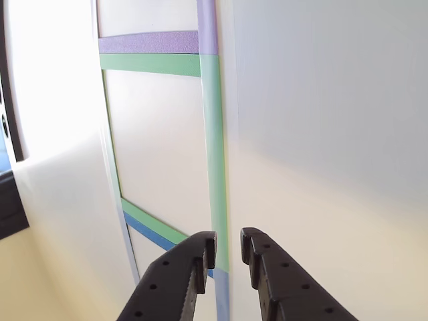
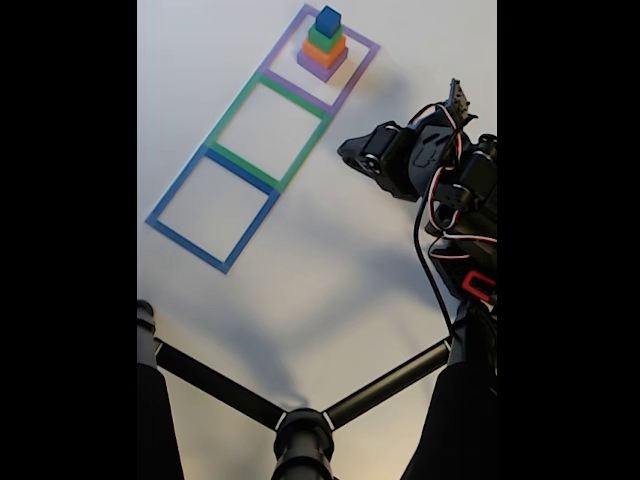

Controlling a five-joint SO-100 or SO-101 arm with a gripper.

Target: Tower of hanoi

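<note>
A white table (image 2: 330,290) fills both views, bright and slightly glossy, with soft shadows of the arm falling across it in the fixed view. Three square outlines of tape lie on it in a diagonal row, sharing edges: a blue square (image 2: 212,212) nearest the camera, a green square (image 2: 270,135) in the middle, and a purple square (image 2: 330,58) farthest away. Inside the purple square stands a stack of blocks (image 2: 323,50), widest at the bottom: purple, then orange, then green, with a small blue cube on top. The green and blue squares hold nothing.

The arm (image 2: 440,180) sits at the right edge of the fixed view, raised above the table and well apart from the stack; red, black and white wires loop along it. A black stand (image 2: 300,425) with branching legs crosses the bottom of that view.

In the other view the gripper (image 1: 229,249) enters from the bottom edge, its two dark fingers (image 1: 180,274) a narrow gap apart and holding nothing. Beyond them run the green and purple tape lines; the stack cannot be seen here. The left side is washed out by glare, and a dark object at the left edge is too cut off to identify. In the fixed view the fingers show at the arm's left end, pointing toward the tape squares.
</note>
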